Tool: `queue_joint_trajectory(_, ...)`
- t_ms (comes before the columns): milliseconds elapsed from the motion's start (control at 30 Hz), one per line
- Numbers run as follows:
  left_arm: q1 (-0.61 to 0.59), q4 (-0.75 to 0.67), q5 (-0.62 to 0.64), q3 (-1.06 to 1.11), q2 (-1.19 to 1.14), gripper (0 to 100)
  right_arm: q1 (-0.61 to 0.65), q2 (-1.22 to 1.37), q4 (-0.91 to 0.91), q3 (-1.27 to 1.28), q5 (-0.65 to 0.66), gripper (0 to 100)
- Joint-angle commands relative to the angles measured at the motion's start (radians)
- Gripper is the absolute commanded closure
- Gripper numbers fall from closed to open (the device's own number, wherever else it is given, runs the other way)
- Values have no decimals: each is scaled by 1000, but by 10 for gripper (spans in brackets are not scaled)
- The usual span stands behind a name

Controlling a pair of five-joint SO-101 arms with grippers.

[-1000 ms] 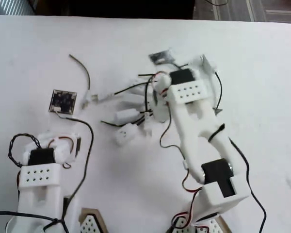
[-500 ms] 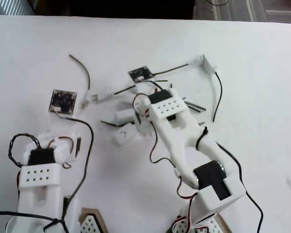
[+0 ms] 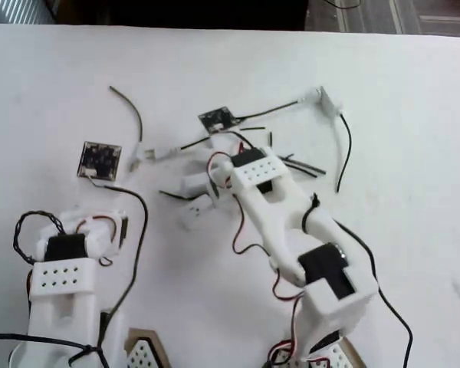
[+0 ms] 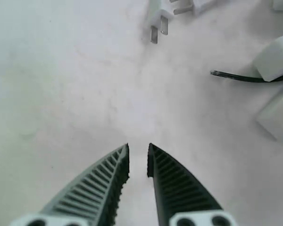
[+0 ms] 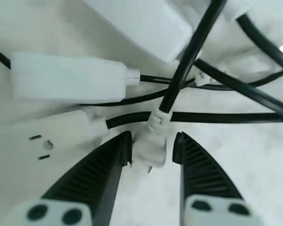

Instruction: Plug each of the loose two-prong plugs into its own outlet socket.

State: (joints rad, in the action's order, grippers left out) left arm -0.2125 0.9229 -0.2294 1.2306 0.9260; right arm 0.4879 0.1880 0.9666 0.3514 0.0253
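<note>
**Tangle risk at the right-hand pick**

White table (image 3: 414, 69), dark floor beyond the far edge. Task parts are bunched mid-table, leads trailing outward.

- Right gripper (image 5: 153, 137): jaws parted, straddling a small white plug (image 5: 148, 149). One pad looks to be touching it and the other stands just off it. Not clamped.
- Black leads (image 5: 188, 56) cross directly behind that plug. One runs into it, others pass behind it.
- Socket block (image 5: 42, 141) lies just beside the plug, slotted face showing. More white blocks sit close behind.
- Left gripper (image 4: 137, 149): fingers all but closed on nothing, hanging over bare table at the near left.
- Second plug (image 4: 158, 21) lies ahead of the left gripper, well apart from it, prongs bare.
- Two small circuit boards (image 3: 101, 159) above the table are the arms' wrist cameras.

What could go wrong, as I judge it:

- The jaws may pinch a crossing lead along with the plug, giving a skewed grip and prongs off line for the slots.
- A lift could drag neighbouring leads and blocks, since everything is interlaced. The socket block looks light and unanchored and may slide or roll.
- The grip sits near the lead end of the plug, so it could pivot under insertion force.
- Prong direction under the jaws cannot be made out, so the plug may be approached the wrong way round.
</note>
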Motion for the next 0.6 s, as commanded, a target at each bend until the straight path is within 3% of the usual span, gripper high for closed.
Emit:
queue_joint_trajectory(0, -4, -11, -9, -3, 21, 917, -4, 58, -2, -60, -8, 851)
queue_joint_trajectory(133, -4, -11, -9, -3, 21, 917, -13, 76, -1, -84, -8, 858)
queue_joint_trajectory(300, -4, -11, -9, -3, 21, 917, -13, 54, 18, -100, 3, 988)
queue_joint_trajectory(433, -4, -11, -9, -3, 21, 917, -31, -24, 114, -100, 5, 981)
queue_joint_trajectory(567, -4, -11, -9, -3, 21, 917, -94, -143, 239, -98, 86, 981)
